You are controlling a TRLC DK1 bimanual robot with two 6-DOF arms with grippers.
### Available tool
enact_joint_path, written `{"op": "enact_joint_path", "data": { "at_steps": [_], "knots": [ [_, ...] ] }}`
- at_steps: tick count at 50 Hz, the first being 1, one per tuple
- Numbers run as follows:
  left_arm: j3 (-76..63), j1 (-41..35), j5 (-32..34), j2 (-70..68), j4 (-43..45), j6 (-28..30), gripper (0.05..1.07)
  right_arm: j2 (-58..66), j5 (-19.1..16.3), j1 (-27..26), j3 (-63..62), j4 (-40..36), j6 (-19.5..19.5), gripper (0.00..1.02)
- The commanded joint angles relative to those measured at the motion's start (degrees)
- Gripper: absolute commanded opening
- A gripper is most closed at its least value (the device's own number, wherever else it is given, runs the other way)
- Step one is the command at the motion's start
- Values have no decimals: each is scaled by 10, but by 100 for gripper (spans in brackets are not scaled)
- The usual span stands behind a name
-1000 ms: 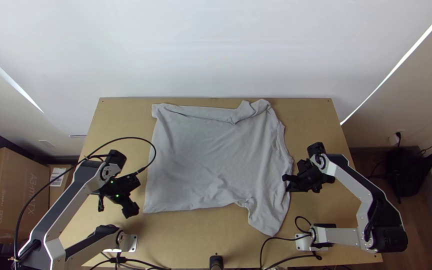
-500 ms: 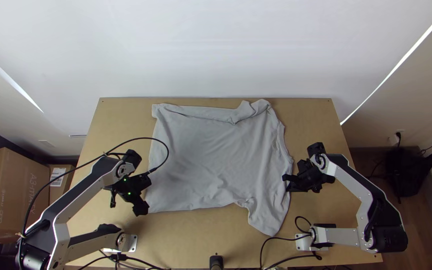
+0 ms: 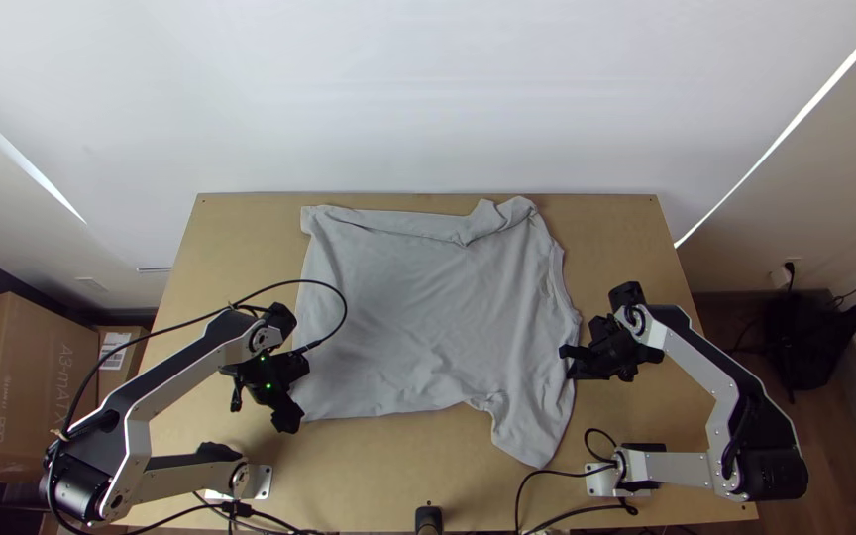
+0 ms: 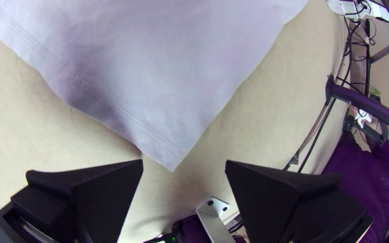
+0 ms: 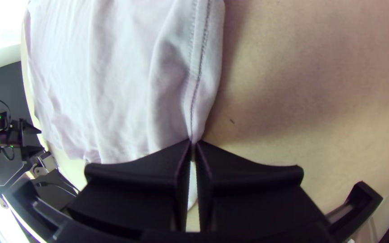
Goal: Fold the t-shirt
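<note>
So we've got the t-shirt [image 3: 418,307] spread out on the counter [image 3: 626,238], our right end effector [image 3: 568,363] pinching its side edge, our left end effector [image 3: 264,407] gaping wide near a corner.

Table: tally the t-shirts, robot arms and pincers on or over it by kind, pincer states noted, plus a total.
T-shirt: 1, grey, spread with some folds
Arms: 2, left arm and right arm
Pincers: 2, left pincer open, right pincer shut on the t-shirt's edge
Total: 5
</note>
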Motion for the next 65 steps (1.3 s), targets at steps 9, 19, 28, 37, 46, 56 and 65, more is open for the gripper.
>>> {"op": "enact_joint_path", "data": {
  "at_steps": [9,19,28,37,46,56,65],
  "knots": [
    [-22,-9,25,15,21,-16,78,-11,6,-4,-8,17,6,2],
    [-39,-15,40,25,57,-30,53,-18,7,-4,-9,22,5,2],
    [-46,-18,56,15,96,-50,16,-33,7,-12,-9,28,5,2],
    [-27,22,76,-7,116,-52,8,-39,7,-36,-6,32,-1,2],
    [7,88,83,-33,148,-74,8,-75,4,-58,-14,36,-43,2],
    [29,132,83,-62,240,-147,8,-107,-21,-76,3,46,-45,2],
    [77,139,74,-65,300,-247,8,-115,-30,-66,74,64,-36,2]
  ]
}}
